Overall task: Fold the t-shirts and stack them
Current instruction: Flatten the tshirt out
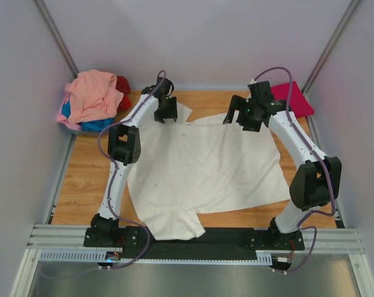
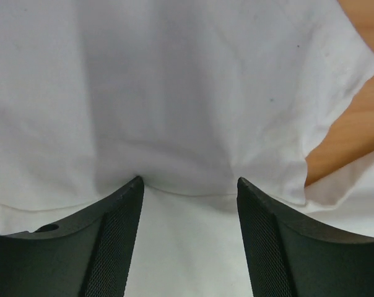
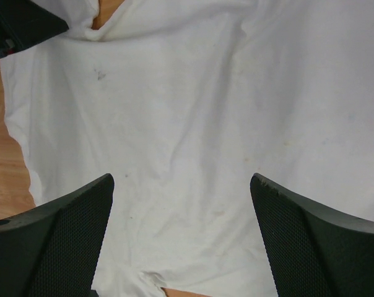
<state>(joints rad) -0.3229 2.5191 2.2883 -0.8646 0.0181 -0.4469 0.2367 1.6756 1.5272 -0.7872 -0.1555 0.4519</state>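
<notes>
The cream-white t-shirt (image 1: 205, 167) lies spread open and mostly flat in the middle of the wooden surface (image 1: 88, 179), faintly wrinkled, with a few small dark specks on the cloth; its near-left flap reaches over the dark base plate (image 1: 236, 236) between the two arm bases; a sleeve-like corner juts out at its far-left end.

The left pincer (image 1: 166, 114) is down on that far-left corner; in the left wrist view the shirt (image 2: 174, 93) fills nearly the whole picture, and the left pincer (image 2: 188, 180) has its jaws partly apart with both fingertips (image 2: 128, 198) pressed against the cloth; the fabric puckers into shallow folds between them, but the jaws are not closed on it and nothing is lifted; a strip of bare surface (image 2: 360, 117) shows at the right edge, past the hem.

The right pincer (image 1: 244, 120) hangs over the shirt's far edge, right of centre; from its wrist camera the shirt (image 3: 205, 111) lies flat below, and the right pincer (image 3: 182, 179) has its jaws spread wide with nothing between them and no contact with the cloth; wood (image 3: 1, 179) shows at the left.

Close beside the spread shirt, at the far-left corner, sits a loose heap: the salmon-pink t-shirt (image 1: 91, 96) on top, the blue t-shirt (image 1: 94, 125) under it, the red t-shirt (image 1: 122, 86) just behind; at the far-right corner the magenta t-shirt (image 1: 292, 99) lies folded flat, beside the right arm.
</notes>
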